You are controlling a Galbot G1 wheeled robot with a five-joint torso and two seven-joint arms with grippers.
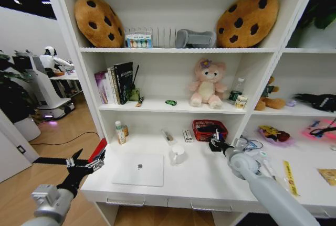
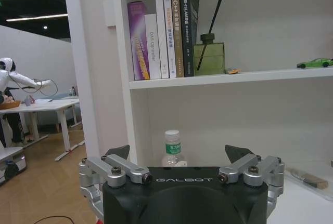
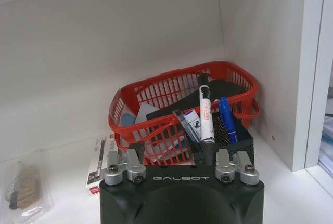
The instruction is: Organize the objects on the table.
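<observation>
A black mesh pen holder [image 3: 221, 133] of light, slippery pens was just in front of the right pincer [image 3: 181, 157] beside a red plastic basket [image 3: 171, 104] at the worktop's [image 1: 210, 179] back edge. The left pincer [image 1: 86, 164] was held wide off its left edge.

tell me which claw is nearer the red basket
Right. The right claw sits just in front of the red basket; the left claw hangs open off the table's left edge, past the laptop.

A closed silver laptop [image 1: 139, 169] lies on the white counter [image 1: 210, 181]. Beyond the laptop stand a white mug [image 1: 177, 154] and a red basket [image 1: 209, 129]. The right gripper [image 1: 216, 143] hovers beside the basket; the left gripper [image 1: 84, 164], fingers spread, hangs off the counter's left end.
</observation>
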